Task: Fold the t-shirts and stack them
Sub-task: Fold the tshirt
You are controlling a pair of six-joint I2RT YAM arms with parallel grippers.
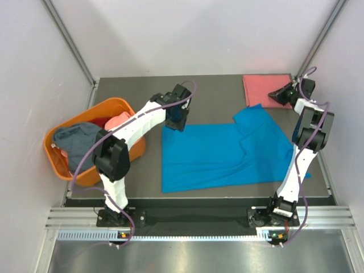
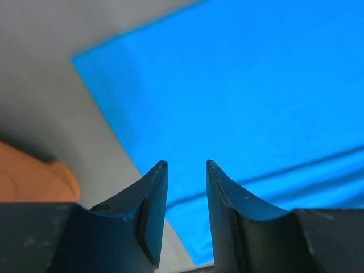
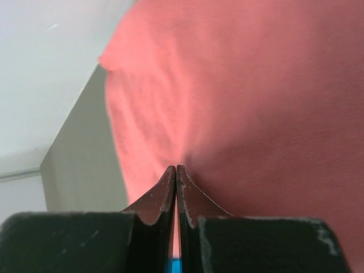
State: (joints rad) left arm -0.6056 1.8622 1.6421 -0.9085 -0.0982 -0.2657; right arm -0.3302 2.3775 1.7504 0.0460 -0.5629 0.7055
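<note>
A robotics lab cell: plain white panel walls (image 1: pixel 199 34) enclose a grey desk (image 1: pixel 216 91), and the left arm (image 1: pixel 122 139) and right arm (image 1: pixel 296 170) are bolted to an aluminium rail (image 1: pixel 199 215).

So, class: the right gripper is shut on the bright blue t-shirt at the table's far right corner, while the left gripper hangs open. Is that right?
No. The right gripper is shut but empty, over the salmon-pink t-shirt, as the right wrist view shows: pink cloth lies beyond its tips. The bright blue t-shirt lies spread in the middle. The left gripper does hang open.
</note>
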